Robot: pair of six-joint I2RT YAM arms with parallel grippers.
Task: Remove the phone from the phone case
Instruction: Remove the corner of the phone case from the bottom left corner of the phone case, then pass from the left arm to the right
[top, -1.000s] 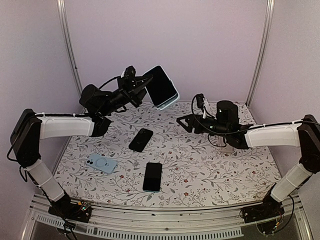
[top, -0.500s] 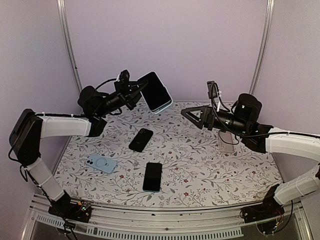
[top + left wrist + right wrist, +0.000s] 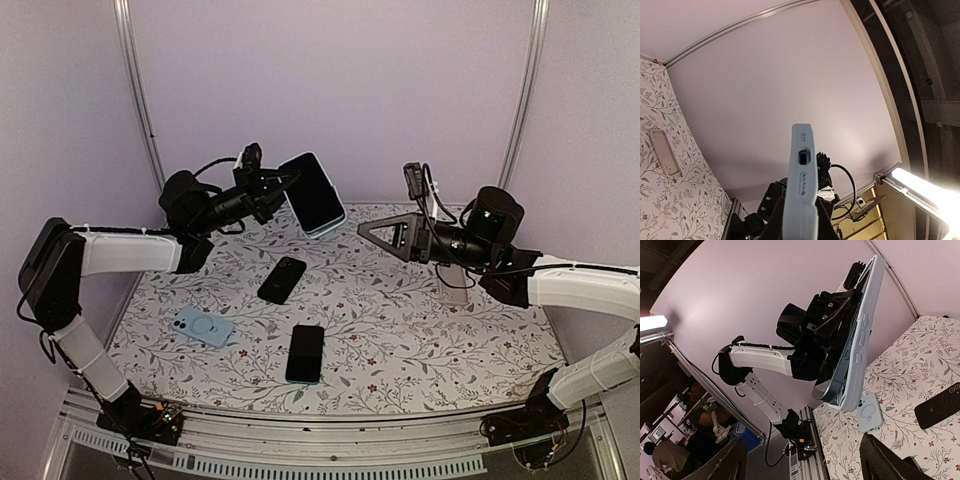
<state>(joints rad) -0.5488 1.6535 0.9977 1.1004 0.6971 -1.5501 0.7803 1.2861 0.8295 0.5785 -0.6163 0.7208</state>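
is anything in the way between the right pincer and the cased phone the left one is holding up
Nothing visible. Only open air lies between the open right pincer and the cased phone, held aloft by the left pincer. The nearest loose phone lies on the table, below that path.

In the left wrist view, the phone case (image 3: pixel 800 185) stood edge-on, faces hidden, its lower end cut off. The right end effector (image 3: pixel 804 440) showed only cropped fingers. The right arm (image 3: pixel 560 280) partly covered a pale case (image 3: pixel 455 290) on the surface (image 3: pixel 380 340).
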